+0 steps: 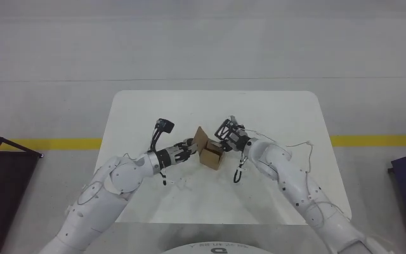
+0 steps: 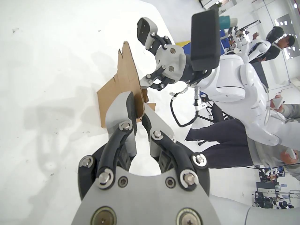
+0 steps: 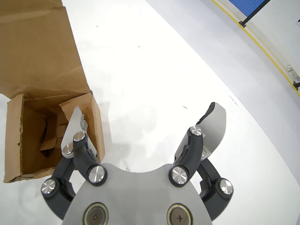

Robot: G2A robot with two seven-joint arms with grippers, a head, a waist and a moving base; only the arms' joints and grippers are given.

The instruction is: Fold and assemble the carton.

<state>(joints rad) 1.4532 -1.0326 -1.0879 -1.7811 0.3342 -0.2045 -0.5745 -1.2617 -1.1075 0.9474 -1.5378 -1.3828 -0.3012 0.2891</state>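
A small brown carton (image 1: 211,157) stands near the table's middle, its top open and one tall flap (image 1: 200,136) raised. My left gripper (image 2: 138,108) is shut on the tall raised flap of the carton (image 2: 126,71); from above the left gripper (image 1: 192,147) is at the box's left side. My right gripper (image 3: 145,111) stands wide open at the opposite side. One of its fingers (image 3: 75,120) rests against a short torn flap at the rim of the carton (image 3: 35,47); the other hangs over bare table. Crumpled inner flaps lie inside the box.
The white table (image 1: 273,114) has rounded corners and free room all around the carton. A yellow floor line (image 1: 57,143) runs past both sides. A dark cable loop (image 1: 237,173) hangs below the right wrist.
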